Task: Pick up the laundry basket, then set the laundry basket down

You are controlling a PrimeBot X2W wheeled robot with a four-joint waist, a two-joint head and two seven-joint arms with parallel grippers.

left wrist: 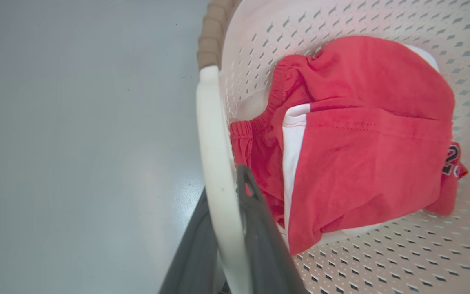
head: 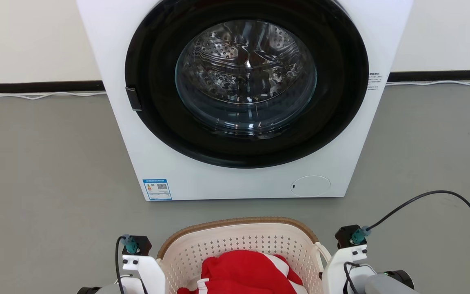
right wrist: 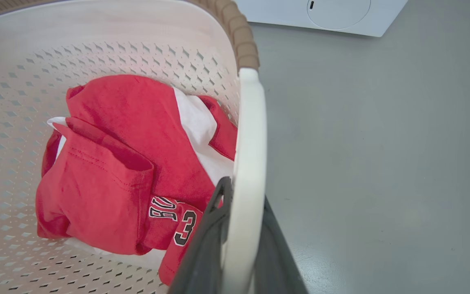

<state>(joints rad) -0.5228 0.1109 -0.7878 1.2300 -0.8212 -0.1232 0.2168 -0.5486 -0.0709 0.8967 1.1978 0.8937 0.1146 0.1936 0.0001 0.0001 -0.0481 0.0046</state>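
The laundry basket (head: pixel 239 239), cream-white and perforated with a brown woven-look rim, sits low in the middle of the head view between my two wrists, just in front of the washing machine. Red and white clothes (head: pixel 245 271) lie inside it. In the left wrist view my left gripper (left wrist: pixel 222 181) is shut on the basket's white loop handle (left wrist: pixel 214 122), one dark finger on each side. My right gripper (right wrist: pixel 245 190) is shut on the opposite white handle (right wrist: pixel 250 130) in the same way. I cannot tell whether the basket's bottom touches the floor.
The large white washing machine (head: pixel 202 171) stands straight ahead with its round glass door (head: pixel 245 75) closed. Grey floor (head: pixel 47 171) spreads to both sides. A black cable (head: pixel 443 192) loops over my right wrist. White cables (head: pixel 35 96) run along the dark skirting.
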